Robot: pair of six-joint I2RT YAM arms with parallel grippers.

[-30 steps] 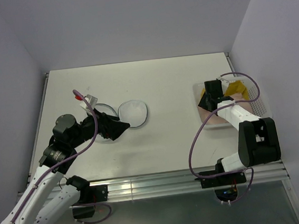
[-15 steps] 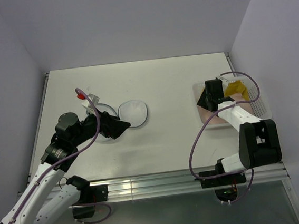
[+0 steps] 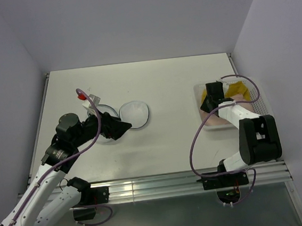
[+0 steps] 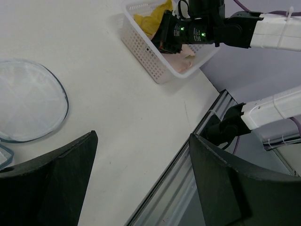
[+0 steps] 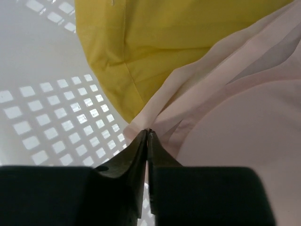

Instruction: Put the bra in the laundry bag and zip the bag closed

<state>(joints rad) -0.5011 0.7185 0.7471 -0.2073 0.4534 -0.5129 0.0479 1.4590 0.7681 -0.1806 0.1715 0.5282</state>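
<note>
We are only starting: our right fingers are pinching the edge of the pink bra in the basket, while our left fingers are hovering wide beside the open, empty bag.

white lattice basket, yellow cloth inside

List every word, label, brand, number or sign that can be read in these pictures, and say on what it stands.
None: no text can be read in any view.
The laundry bag, the white basket, the yellow cloth and the pink garment show no print or label.
</note>
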